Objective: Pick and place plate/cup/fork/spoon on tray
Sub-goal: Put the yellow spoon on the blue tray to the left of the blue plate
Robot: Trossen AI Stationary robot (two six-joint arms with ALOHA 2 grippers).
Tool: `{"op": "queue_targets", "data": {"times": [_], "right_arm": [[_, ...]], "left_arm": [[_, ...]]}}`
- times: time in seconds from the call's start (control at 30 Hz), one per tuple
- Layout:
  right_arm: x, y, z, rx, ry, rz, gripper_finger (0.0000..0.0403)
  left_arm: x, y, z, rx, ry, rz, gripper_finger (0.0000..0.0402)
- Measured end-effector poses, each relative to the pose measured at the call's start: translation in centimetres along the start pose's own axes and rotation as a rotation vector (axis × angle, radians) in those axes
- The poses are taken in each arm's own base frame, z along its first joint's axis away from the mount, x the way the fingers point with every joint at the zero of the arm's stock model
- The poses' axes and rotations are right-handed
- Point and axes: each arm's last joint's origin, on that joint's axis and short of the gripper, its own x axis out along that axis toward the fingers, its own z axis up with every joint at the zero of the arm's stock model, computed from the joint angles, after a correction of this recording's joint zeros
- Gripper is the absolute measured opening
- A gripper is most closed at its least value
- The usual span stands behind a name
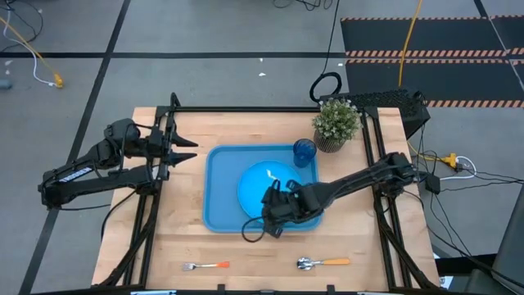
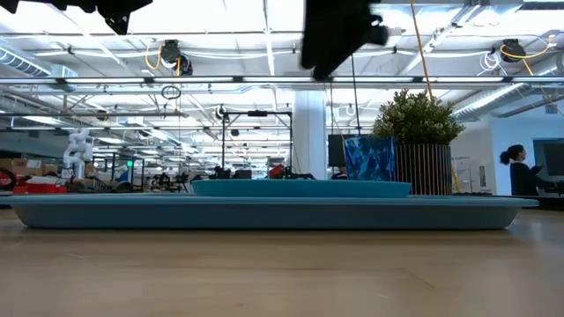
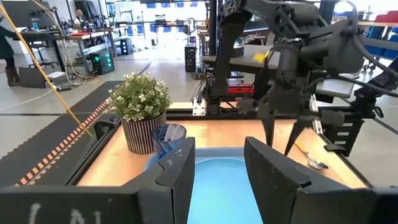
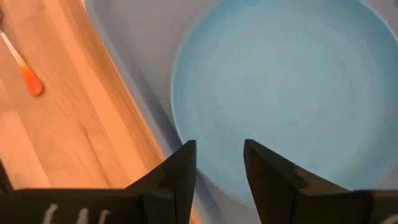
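Observation:
The sky-blue plate (image 1: 260, 182) lies flat on the light-blue tray (image 1: 219, 192) in the middle of the table. The dark-blue cup (image 1: 304, 152) stands upright in the tray's far right corner. The fork (image 1: 205, 265) and the spoon (image 1: 322, 262) lie on the wood near the table's near edge. My right gripper (image 1: 271, 215) is open and empty, above the plate's near rim (image 4: 186, 134), pointing down; the low view shows it well clear of the plate (image 2: 300, 187). My left gripper (image 1: 187, 152) is open and empty, above the table left of the tray.
A potted green plant (image 1: 336, 124) stands at the far right, just beyond the cup. The right wrist view shows an orange handle's end (image 4: 31, 81) on the wood beside the tray (image 4: 124, 43). A person (image 2: 520, 172) shows in the room behind the table.

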Motion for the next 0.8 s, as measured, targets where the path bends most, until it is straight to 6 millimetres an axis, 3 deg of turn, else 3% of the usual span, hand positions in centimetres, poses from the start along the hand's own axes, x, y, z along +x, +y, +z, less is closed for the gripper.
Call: {"op": "queue_targets", "data": {"times": [0.2, 0.37, 0.53, 0.7, 0.8], "right_arm": [[-0.4, -0.5, -3.3, 0.138, 0.246, -0.112, 0.0128], [-0.3, 1.8, -7.3, 0.168, 0.502, 0.011, 0.0128], [-0.7, 4.6, -10.9, 0.126, 0.511, 0.095, 0.0128], [-0.6, 5.5, -14.4, 0.087, 0.463, 0.058, 0.0128], [0.6, 5.5, -16.3, 0.048, 0.47, 0.068, 0.0128]], "left_arm": [[0.0, 0.0, -0.2, -0.014, 0.015, -0.001, 0.0143], [0.0, 0.0, -0.3, -0.008, 0.029, -0.003, 0.0143], [0.0, 0.0, -0.2, 0.0, 0.022, -0.002, 0.0143], [0.0, 0.0, -0.2, 0.025, 0.016, -0.002, 0.0143], [0.0, 0.0, -0.1, 0.025, 0.013, -0.002, 0.0143]]}}
